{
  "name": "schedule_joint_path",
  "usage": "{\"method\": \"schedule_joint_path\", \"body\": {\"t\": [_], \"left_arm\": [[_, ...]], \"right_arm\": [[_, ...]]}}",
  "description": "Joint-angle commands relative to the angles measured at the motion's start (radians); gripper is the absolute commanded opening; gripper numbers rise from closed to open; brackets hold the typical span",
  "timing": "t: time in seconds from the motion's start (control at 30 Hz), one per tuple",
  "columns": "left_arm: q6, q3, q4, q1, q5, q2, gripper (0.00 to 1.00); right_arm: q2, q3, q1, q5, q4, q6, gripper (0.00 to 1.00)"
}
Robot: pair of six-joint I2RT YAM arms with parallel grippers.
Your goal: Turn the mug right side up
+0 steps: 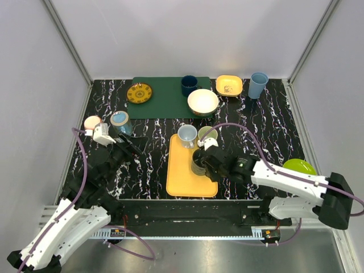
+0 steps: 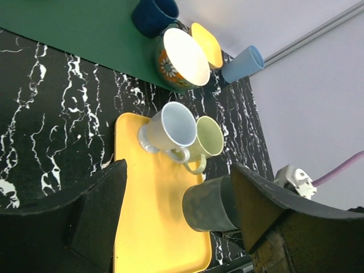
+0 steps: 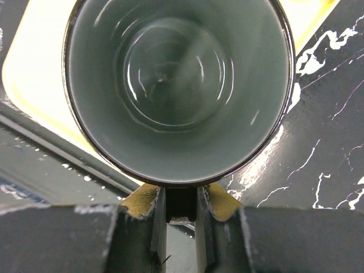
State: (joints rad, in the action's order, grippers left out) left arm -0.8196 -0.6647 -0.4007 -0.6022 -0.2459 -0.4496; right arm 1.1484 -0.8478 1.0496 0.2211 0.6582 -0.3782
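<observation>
Gripping the dark grey mug (image 3: 176,85) by a narrow part at its rim, your right gripper (image 3: 181,211) holds it at the right side of the yellow tray (image 1: 182,173), close to the near edge of the tabletop (image 1: 267,131). Its mouth is up and its glossy inside is empty. At the tray's far edge you have a pale blue mug (image 1: 186,135) and a green mug (image 1: 208,133) touching side by side, both mouth-up and empty, while your left gripper (image 2: 177,168) hangs released toward the tabletop's left edge.
</observation>
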Motion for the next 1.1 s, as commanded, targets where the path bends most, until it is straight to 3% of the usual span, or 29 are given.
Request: {"method": "schedule_joint_path", "body": {"t": [0.0,0.37,0.6,0.63,0.67,0.77,0.83,0.87,1.07], "left_arm": [[0.008,0.008,-0.027,0.001,-0.046,0.017,0.75],[0.025,0.011,-0.076,0.001,-0.079,0.019,0.74],[0.040,-0.010,-0.121,0.001,-0.099,-0.009,0.74],[0.043,-0.016,-0.127,0.001,-0.105,-0.012,0.74],[0.045,-0.019,-0.135,0.001,-0.116,-0.015,0.75],[0.050,-0.033,-0.174,0.001,-0.153,-0.024,0.76],[0.057,-0.047,-0.206,0.001,-0.174,-0.035,0.77],[0.059,-0.053,-0.217,0.001,-0.199,-0.040,0.77],[0.091,-0.121,-0.289,0.002,-0.302,-0.150,0.79]], "right_arm": [[0.056,0.019,0.018,0.093,-0.161,-0.030,0.00],[0.218,0.032,0.012,0.184,-0.172,-0.102,0.00],[0.241,0.029,0.001,0.175,-0.141,-0.152,0.00],[0.234,0.026,0.001,0.169,-0.135,-0.157,0.06],[0.209,0.027,0.001,0.143,-0.129,-0.160,0.22],[0.130,0.026,0.004,0.104,-0.111,-0.172,0.57],[0.085,0.006,0.007,0.084,-0.094,-0.179,0.65],[0.041,-0.006,0.010,0.064,-0.071,-0.183,0.78],[-0.111,-0.178,0.032,-0.044,-0.009,-0.156,0.87]]}}
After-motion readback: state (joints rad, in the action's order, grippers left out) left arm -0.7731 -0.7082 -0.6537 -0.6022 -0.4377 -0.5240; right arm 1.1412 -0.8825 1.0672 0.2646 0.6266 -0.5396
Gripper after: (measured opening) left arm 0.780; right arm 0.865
